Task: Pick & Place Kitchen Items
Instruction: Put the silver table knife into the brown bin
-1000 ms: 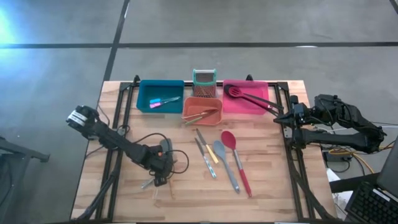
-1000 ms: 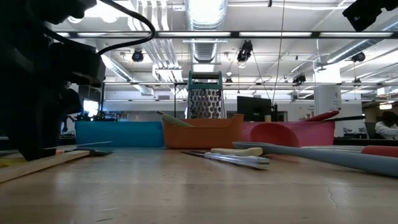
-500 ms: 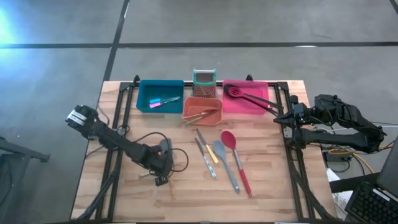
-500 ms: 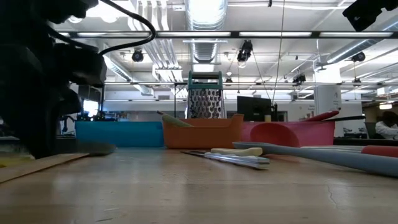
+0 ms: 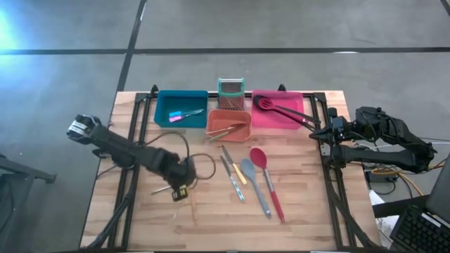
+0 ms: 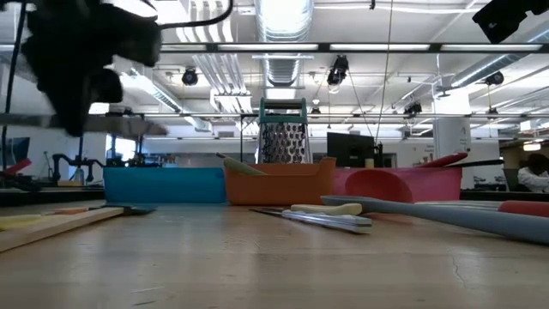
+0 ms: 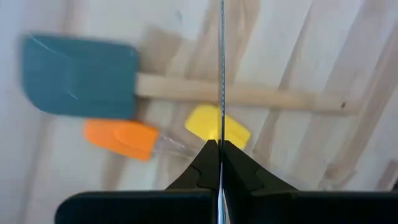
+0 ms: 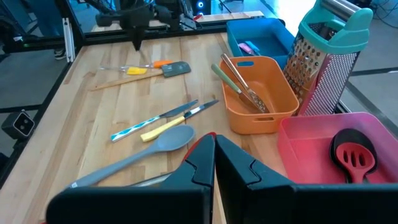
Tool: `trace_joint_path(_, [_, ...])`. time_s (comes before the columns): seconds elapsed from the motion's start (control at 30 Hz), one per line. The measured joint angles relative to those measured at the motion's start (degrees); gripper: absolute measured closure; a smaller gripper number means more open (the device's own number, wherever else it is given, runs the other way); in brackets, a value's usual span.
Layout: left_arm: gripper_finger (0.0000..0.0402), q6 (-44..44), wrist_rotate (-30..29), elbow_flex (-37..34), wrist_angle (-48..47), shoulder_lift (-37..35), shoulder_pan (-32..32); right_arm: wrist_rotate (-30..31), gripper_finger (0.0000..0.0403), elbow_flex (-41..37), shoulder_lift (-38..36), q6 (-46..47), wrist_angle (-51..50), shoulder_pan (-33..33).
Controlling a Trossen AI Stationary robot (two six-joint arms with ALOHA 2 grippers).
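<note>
While lifted, left gripper pinches thin metal utensil, right gripper closed at table edge.

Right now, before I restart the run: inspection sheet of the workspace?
Surface: wooden table, no spills seen.
Job's things: red spoon, grey spoon and cutlery loose mid-table; teal spatula under the left arm.
Clutter: blue bin, orange bin, pink bin, grater.
Grippers: left claw shut on a thin metal utensil, above the table; right claw shut, empty, at the right edge.
Cables: black cable looping beside the left arm.
Surroundings: person far behind.
</note>
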Motion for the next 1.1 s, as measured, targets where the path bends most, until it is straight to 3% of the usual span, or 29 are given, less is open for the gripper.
trace_joint_path(0.3, [0.0397, 15.62, -0.1, 14.12, -5.92, 1.65, 19.79, -0.02, 0.0394, 0.0, 0.0, -0.01, 0.0, -0.01])
trace_joint_path(0.57, [0.0397, 31.08, -0.79, 34.1, -14.75, 13.29, 38.56, -0.02, 0.0394, 0.0, 0.0, -0.01, -0.01, 0.0])
trace_joint_path(0.87, [0.0397, 39.62, -1.38, 57.17, -24.42, 31.14, 42.38, -0.02, 0.0394, 0.0, 0.0, 0.0, 0.0, -0.01])
trace_joint_path(1.1, [0.0397, 40.41, -1.53, 67.97, -31.23, 41.57, 42.49, 0.0, 0.0394, 0.0, 0.0, 0.0, 0.0, -0.01])
